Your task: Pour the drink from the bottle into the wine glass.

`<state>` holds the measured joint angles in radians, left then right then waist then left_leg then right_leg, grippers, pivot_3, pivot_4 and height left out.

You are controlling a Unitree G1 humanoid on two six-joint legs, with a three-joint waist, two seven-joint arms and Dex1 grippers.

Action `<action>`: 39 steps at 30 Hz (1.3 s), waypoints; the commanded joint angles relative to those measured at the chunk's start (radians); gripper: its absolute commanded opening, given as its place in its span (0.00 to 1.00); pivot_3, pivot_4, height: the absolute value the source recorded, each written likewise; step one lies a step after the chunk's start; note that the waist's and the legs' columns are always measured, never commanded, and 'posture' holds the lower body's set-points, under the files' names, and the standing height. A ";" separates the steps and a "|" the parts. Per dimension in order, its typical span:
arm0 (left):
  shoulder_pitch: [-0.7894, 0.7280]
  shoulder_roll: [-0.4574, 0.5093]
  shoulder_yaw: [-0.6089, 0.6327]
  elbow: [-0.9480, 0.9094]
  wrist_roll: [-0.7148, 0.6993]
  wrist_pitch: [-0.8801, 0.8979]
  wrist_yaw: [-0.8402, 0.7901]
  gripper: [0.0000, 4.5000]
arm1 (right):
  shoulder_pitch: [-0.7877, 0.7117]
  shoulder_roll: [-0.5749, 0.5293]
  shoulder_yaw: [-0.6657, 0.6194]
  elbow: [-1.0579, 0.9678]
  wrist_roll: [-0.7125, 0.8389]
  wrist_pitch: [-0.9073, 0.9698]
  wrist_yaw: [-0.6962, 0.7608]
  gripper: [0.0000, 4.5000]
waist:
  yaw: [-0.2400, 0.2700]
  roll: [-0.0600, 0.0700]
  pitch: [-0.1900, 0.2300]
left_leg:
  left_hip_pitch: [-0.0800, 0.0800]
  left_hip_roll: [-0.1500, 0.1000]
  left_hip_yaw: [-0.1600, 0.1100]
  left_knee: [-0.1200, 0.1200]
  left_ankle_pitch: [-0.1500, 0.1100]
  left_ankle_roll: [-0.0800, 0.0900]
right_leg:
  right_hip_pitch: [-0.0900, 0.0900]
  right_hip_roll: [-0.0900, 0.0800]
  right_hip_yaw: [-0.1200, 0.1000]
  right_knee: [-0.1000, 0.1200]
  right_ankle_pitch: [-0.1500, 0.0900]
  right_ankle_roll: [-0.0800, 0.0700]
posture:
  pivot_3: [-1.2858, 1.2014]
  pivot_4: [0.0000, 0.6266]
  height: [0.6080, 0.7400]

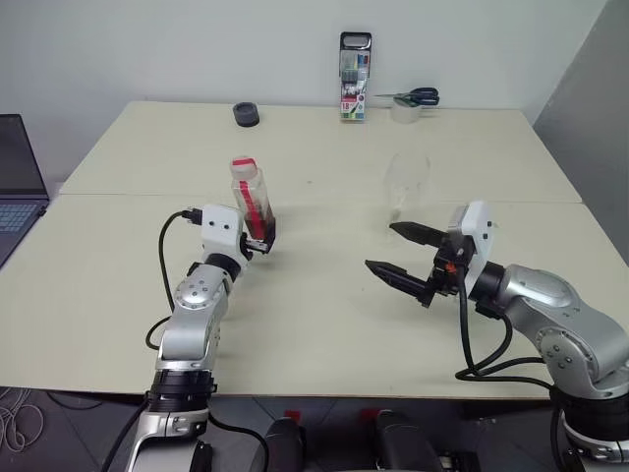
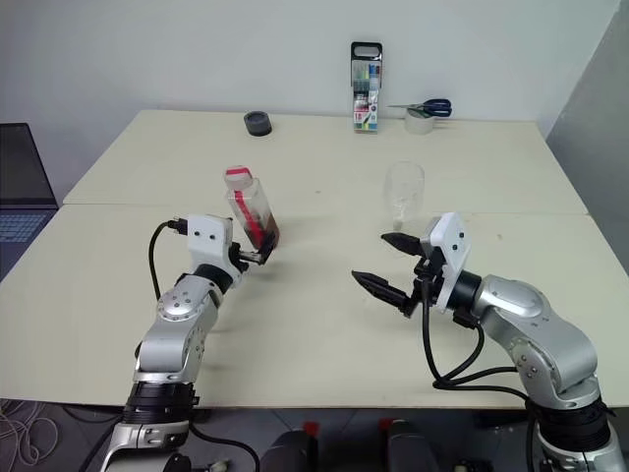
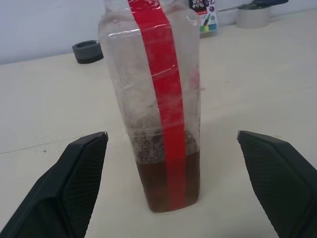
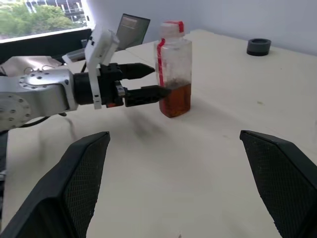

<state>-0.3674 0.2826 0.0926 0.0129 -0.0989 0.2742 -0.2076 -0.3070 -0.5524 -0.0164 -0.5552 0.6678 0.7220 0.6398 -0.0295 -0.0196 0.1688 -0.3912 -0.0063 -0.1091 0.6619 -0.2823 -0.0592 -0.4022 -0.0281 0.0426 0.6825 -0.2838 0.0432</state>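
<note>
The bottle point(image 1: 251, 200) stands upright on the table's left half, clear with a red strip down its side and a white top. The amber-brown drink point(image 3: 168, 183) fills its lowest part. My left gripper point(image 1: 260, 242) is open, level at the bottle's lower half, with one finger on each side of it and gaps showing in the left wrist view. The wine glass point(image 2: 404, 193) stands upright to the right of the bottle, clear, nothing visible in it. My right gripper point(image 2: 369, 257) hangs open just in front of the glass, holding nothing, pointing left toward the bottle point(image 4: 174, 74).
At the table's far edge stand an upright marker-pen case point(image 1: 355, 77), scissors point(image 1: 414, 96) on a tape roll point(image 1: 404, 111), and a small black round object point(image 1: 246, 115). A laptop point(image 1: 17, 182) sits at the far left. A seam point(image 1: 324, 200) crosses the table.
</note>
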 commanded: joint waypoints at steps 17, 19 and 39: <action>-0.216 0.001 0.006 0.189 0.038 -0.063 0.042 1.00 | -0.075 -0.027 -0.020 -0.009 0.042 0.005 0.029 1.00 | 0.000 0.000 0.000 | -0.001 0.000 0.000 0.000 0.000 0.000 | -0.001 0.000 0.000 0.000 0.000 0.000 | 0.52 0.24 1.00; -0.243 0.008 0.006 0.213 0.042 -0.061 0.040 1.00 | -0.076 -0.028 -0.019 -0.008 0.040 0.005 0.029 1.00 | 0.000 0.000 0.000 | -0.002 0.000 -0.001 0.000 0.000 0.000 | -0.001 0.000 -0.001 0.000 0.000 0.000 | 0.52 0.24 1.00; -0.295 -0.002 -0.007 0.222 0.057 0.014 0.071 0.79 | -0.088 -0.031 -0.036 -0.002 0.062 0.025 0.024 1.00 | 0.000 0.000 0.000 | -0.002 0.000 0.000 0.000 0.000 0.000 | -0.002 0.000 0.000 0.000 0.000 0.000 | 0.52 0.24 1.00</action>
<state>-0.6385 0.2765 0.0839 0.2599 -0.0530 0.2897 -0.1433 -0.3742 -0.5749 -0.0188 -0.5425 0.7055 0.7516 0.6607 -0.0294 -0.0198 0.1690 -0.3932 -0.0066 -0.1095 0.6623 -0.2821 -0.0595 -0.4038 -0.0284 0.0421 0.6825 -0.2837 0.0433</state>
